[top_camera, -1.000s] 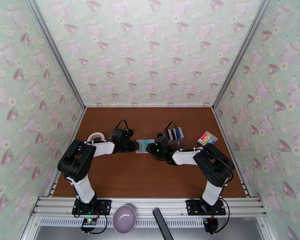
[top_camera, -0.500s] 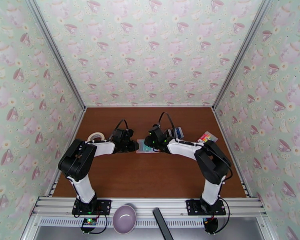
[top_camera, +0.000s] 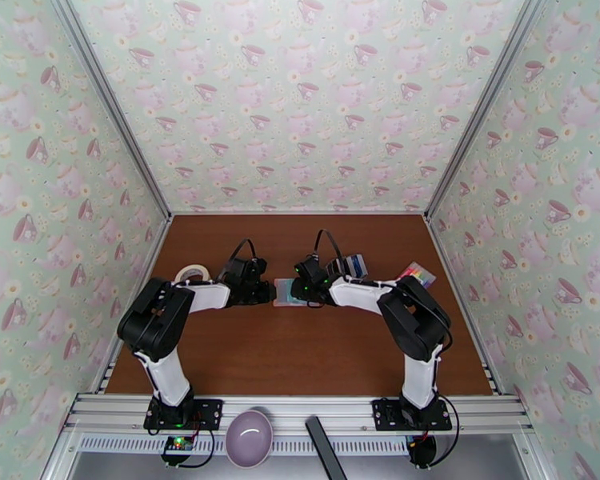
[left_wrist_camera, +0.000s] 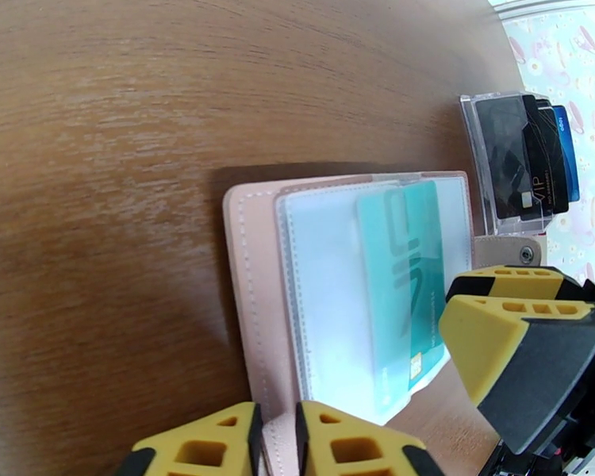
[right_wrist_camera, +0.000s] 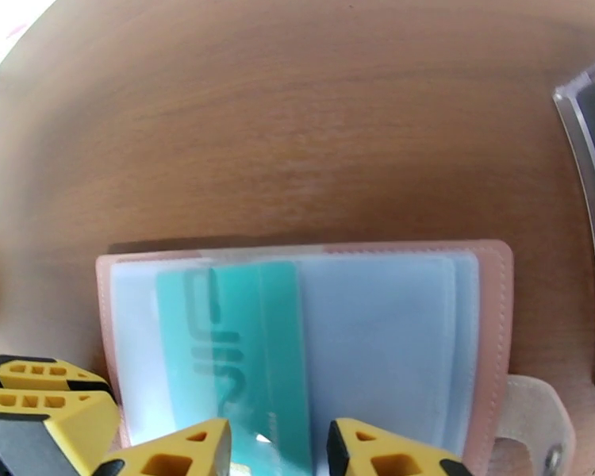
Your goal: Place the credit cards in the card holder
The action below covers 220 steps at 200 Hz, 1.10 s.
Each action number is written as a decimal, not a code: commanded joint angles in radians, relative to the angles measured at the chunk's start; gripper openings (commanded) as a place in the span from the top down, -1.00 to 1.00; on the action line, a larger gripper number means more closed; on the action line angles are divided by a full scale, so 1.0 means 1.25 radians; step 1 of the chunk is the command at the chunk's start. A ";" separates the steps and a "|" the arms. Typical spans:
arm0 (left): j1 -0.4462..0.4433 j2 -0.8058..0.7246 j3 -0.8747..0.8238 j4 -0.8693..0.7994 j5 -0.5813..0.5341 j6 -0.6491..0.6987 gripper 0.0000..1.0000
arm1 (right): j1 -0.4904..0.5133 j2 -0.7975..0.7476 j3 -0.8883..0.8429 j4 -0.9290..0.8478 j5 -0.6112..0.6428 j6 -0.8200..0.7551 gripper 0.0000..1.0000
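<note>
The pink card holder (top_camera: 288, 292) lies open on the brown table, clear pockets up (left_wrist_camera: 329, 287) (right_wrist_camera: 377, 335). A teal card (left_wrist_camera: 401, 271) (right_wrist_camera: 234, 343) sits partly inside a pocket, one end sticking out. My left gripper (top_camera: 266, 293) (left_wrist_camera: 275, 438) is shut on the holder's pink edge. My right gripper (top_camera: 304, 291) (right_wrist_camera: 278, 450) is open, its jaws astride the teal card's protruding end. More credit cards (top_camera: 350, 266) (left_wrist_camera: 527, 164), mostly black, stand upright in a clear stand beyond the holder.
A tape roll (top_camera: 192, 274) lies behind the left forearm. A small multicoloured object (top_camera: 414, 274) rests at the right wall. A lilac bowl (top_camera: 249, 438) and a black bar (top_camera: 324, 446) sit on the near rail between the arm bases.
My right gripper has shifted only a little at the holder's right end. The left arm has stayed at the holder's left edge.
</note>
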<state>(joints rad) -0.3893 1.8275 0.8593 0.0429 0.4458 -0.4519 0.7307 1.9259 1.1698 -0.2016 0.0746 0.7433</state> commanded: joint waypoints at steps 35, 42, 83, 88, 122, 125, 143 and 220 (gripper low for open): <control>-0.011 0.061 -0.025 -0.054 0.010 0.006 0.71 | -0.002 0.037 0.050 -0.015 -0.019 -0.012 0.30; -0.012 0.062 -0.023 -0.054 0.010 0.006 0.71 | -0.002 0.039 0.051 -0.015 -0.021 -0.012 0.30; -0.012 0.063 -0.018 -0.057 0.014 0.006 0.72 | 0.009 0.047 0.063 -0.013 -0.034 -0.008 0.34; -0.012 0.064 -0.017 -0.058 0.014 0.006 0.72 | 0.011 0.049 0.065 -0.014 -0.036 -0.007 0.34; -0.013 0.064 -0.014 -0.059 0.014 0.007 0.72 | 0.024 0.059 0.089 -0.025 -0.042 -0.005 0.35; -0.012 0.063 -0.014 -0.059 0.014 0.007 0.72 | 0.025 0.060 0.091 -0.026 -0.042 -0.004 0.35; -0.011 0.062 -0.015 -0.061 0.014 0.007 0.68 | 0.031 0.061 0.098 -0.030 -0.045 -0.002 0.36; -0.010 0.057 -0.013 -0.058 0.018 0.004 0.45 | 0.058 0.086 0.124 -0.025 -0.084 0.021 0.36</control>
<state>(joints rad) -0.3855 1.8313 0.8658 0.0425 0.4797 -0.4526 0.7742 2.0060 1.2900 -0.2462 0.0406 0.7475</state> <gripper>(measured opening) 0.267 0.322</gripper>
